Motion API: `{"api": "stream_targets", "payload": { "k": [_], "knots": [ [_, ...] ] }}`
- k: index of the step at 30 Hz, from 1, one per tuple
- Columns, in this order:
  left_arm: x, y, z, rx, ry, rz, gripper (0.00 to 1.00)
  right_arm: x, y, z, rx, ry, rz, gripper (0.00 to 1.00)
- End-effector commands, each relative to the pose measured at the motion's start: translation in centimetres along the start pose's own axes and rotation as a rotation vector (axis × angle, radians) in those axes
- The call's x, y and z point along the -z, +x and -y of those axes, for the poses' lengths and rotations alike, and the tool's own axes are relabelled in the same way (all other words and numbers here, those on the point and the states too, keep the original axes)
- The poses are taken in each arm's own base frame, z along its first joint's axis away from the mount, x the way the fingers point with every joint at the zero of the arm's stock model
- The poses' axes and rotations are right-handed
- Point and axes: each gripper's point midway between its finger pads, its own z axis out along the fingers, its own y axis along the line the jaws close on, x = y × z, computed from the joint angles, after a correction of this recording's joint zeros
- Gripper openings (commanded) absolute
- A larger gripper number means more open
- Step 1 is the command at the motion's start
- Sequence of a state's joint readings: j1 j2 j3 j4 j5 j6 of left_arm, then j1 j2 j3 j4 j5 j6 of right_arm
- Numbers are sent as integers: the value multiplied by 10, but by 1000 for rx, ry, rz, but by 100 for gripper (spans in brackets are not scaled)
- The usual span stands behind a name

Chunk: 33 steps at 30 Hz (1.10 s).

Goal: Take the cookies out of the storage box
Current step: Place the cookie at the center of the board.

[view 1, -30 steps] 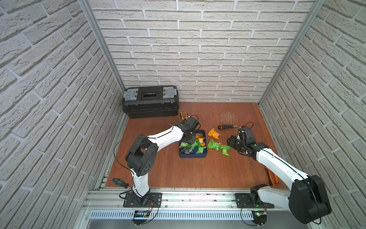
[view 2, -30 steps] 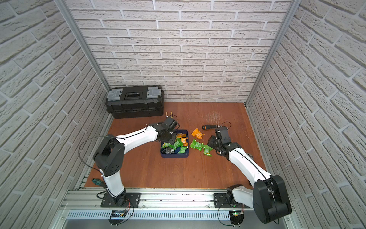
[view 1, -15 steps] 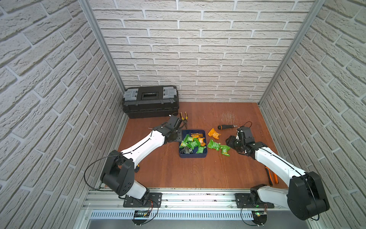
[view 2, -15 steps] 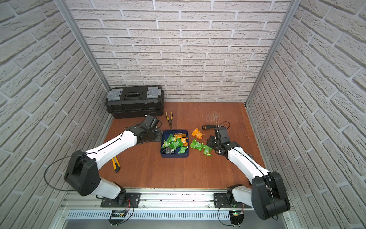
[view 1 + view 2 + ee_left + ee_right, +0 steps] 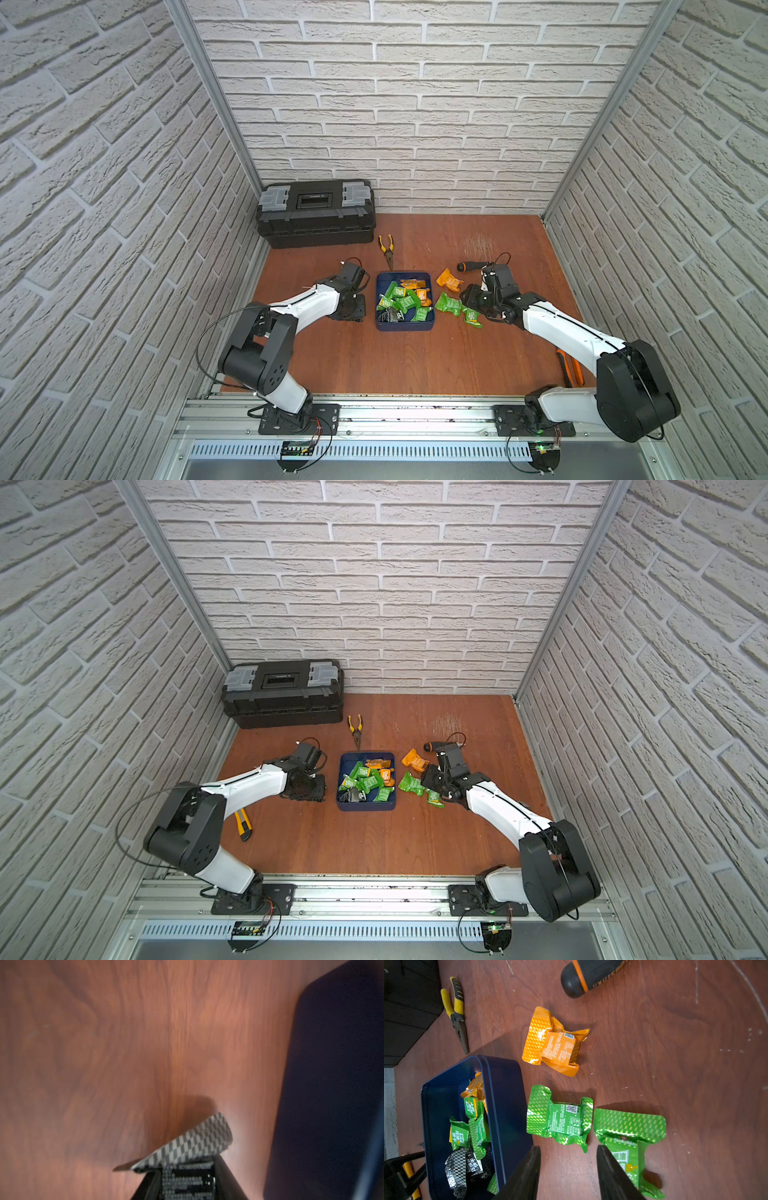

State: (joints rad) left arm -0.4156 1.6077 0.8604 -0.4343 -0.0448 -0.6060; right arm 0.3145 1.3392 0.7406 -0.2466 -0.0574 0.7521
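Left gripper pinches a black packet by one end. The checkered flap sticks out past the fingertips over bare table, with the box wall close beside it. In a top view this gripper sits just left of the box, mid-frame, outside the wall.

Right gripper has its jaws partly apart with nothing between them, just table. One finger covers part of a green packet; can't tell if it touches. In a top view this gripper is right of the box, among the loose packets.

Most cookies are heaped inside the box: green, orange, one black at its lower left corner. Three lie on the table right of the box: an orange packet higher in frame, and two green packets below it.

Pliers lie just above the box. A screwdriver is just upper right of the orange packet. A toolbox stands upper left, against the back wall.
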Motion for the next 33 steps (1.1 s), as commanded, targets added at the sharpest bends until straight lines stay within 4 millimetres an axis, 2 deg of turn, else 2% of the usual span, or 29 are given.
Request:
{"api": "stream_targets", "payload": {
  "k": [1,3,6,8,13,17,20,24,29,33],
  "knots": [
    [-7,-8,4,1,6,25,32,4,-11,-19,29,-33,38,49],
    [-11,-8,2,2,-3,21,34,6,-10,-22,56,-28,37,50],
    [-12,-6,2,3,-5,14,44,8,-10,-28,91,-30,34,50],
    [-6,-9,3,6,4,34,48,11,-10,-35,135,-29,32,50],
    [29,-29,8,9,31,160,60,19,-9,-63,276,-36,15,51],
    [56,-43,11,37,55,239,60,19,0,-97,406,-79,-16,51],
    [71,-50,13,80,88,290,58,13,18,-129,527,-157,-77,51],
    [83,-57,15,169,165,343,56,5,45,-162,681,-242,-164,52],
    [82,-57,15,307,295,361,54,-14,80,-181,791,-282,-318,52],
    [74,-52,14,349,348,339,54,-25,105,-190,877,-294,-396,53]
  ]
}}
